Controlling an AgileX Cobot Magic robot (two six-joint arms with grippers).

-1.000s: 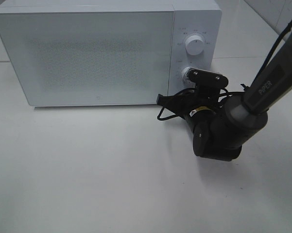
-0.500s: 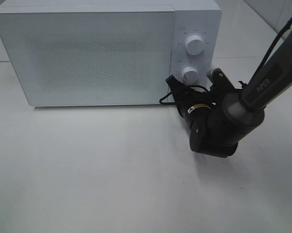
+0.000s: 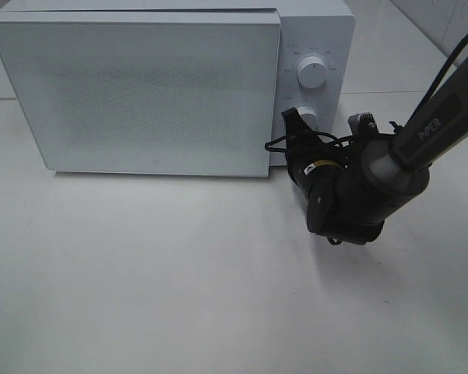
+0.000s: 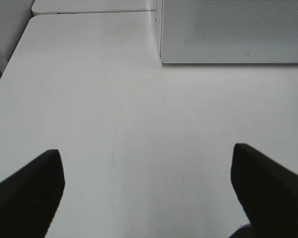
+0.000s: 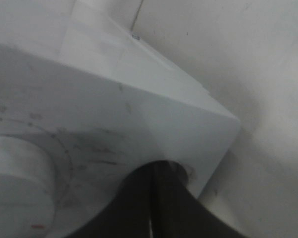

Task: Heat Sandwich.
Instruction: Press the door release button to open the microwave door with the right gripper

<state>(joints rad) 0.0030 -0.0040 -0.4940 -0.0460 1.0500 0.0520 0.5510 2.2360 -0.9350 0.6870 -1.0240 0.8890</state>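
Note:
The sandwich is out of view. The white microwave [image 3: 140,93] stands at the back of the table, its door standing slightly out from the body along its right edge. My right gripper [image 3: 291,119] is shut with nothing in it, its tips against the lower knob [image 3: 307,118]. In the right wrist view the closed fingers [image 5: 152,193] press on the lower knob [image 5: 15,183]. My left gripper [image 4: 148,198] is open and empty over the bare table, some way in front of the microwave [image 4: 233,29].
An upper knob [image 3: 311,72] sits on the panel above the right gripper. The right arm's black wrist and cable [image 3: 350,195] hang low in front of the microwave's right end. White table [image 3: 140,280] extends in front; its left edge shows in the left wrist view.
My right gripper has turned and moved onto the lower knob. The door now stands a little out from the body.

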